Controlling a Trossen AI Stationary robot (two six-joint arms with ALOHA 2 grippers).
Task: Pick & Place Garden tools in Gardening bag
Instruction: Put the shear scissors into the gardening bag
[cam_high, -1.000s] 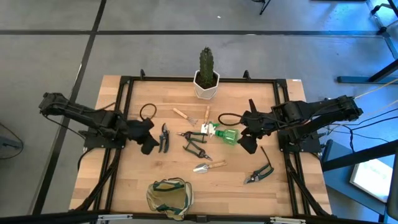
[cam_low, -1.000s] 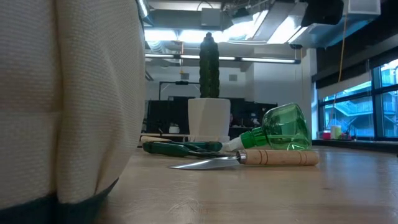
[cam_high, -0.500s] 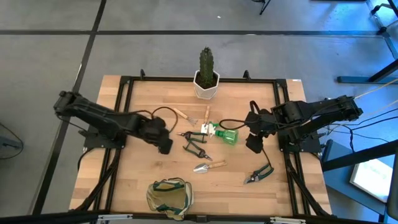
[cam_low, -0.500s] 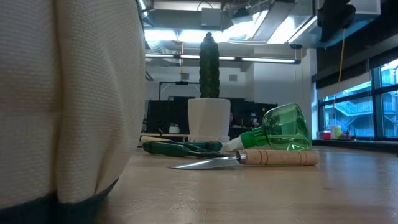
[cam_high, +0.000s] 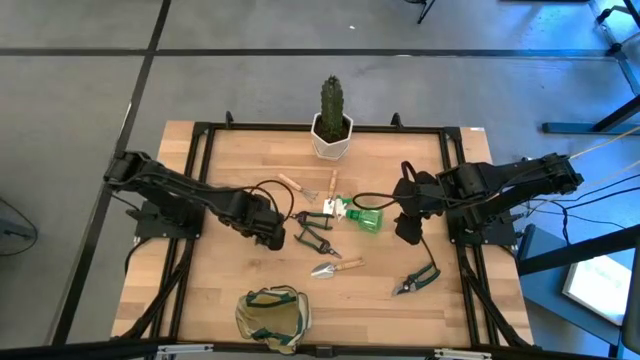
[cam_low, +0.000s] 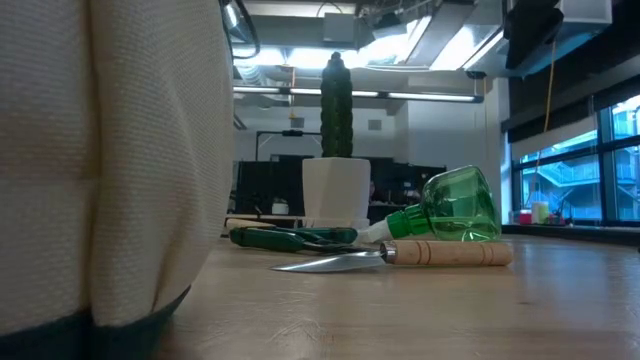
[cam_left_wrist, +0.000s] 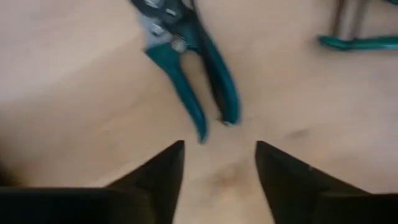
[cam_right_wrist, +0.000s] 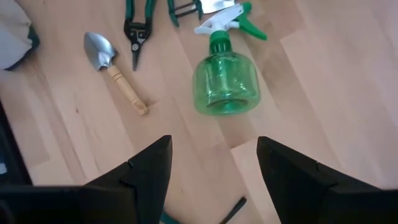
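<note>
Teal-handled pruning shears (cam_left_wrist: 193, 74) lie flat beyond the open left gripper (cam_left_wrist: 217, 163)

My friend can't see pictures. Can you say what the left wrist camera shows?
The left gripper hangs open just above a wooden table, its two dark fingers spread apart. Right ahead of them lie teal-handled pruning shears, and another green-handled tool lies farther off.

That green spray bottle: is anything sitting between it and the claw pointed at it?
Nothing visible. In the right wrist view, the right gripper stands open, with only bare table between it and the green spray bottle. The trowel lies off to one side.
</note>
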